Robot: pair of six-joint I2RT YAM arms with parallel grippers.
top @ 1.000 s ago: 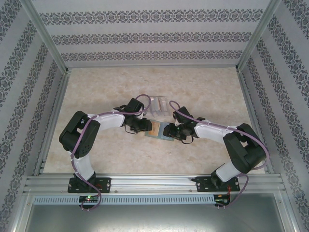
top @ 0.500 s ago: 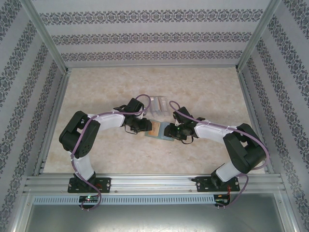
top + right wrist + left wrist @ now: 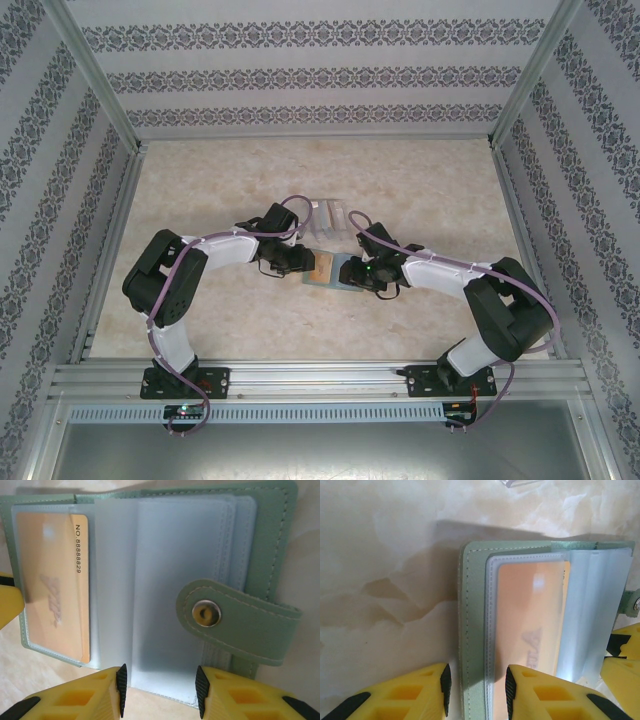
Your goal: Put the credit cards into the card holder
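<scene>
The sage-green card holder (image 3: 333, 272) lies open on the table between both grippers. An orange credit card (image 3: 530, 615) sits inside a clear sleeve on its left side, and the right wrist view shows this card (image 3: 52, 580) printed with a number. My left gripper (image 3: 476, 690) is open and straddles the holder's left edge (image 3: 470, 605), one finger over the table and one over the sleeved card. My right gripper (image 3: 159, 690) is open at the near edge of the empty clear sleeves (image 3: 165, 580). The snap strap (image 3: 235, 615) lies folded over the holder's right cover (image 3: 265, 530).
Pale thin flat pieces (image 3: 332, 213), possibly more cards, lie just behind the holder; a clear edge (image 3: 520, 482) shows at the top of the left wrist view. Patterned walls and metal frame rails (image 3: 120, 230) enclose the marble-look table (image 3: 420, 180).
The right gripper has shifted slightly left over the holder. The left arm has stayed still.
</scene>
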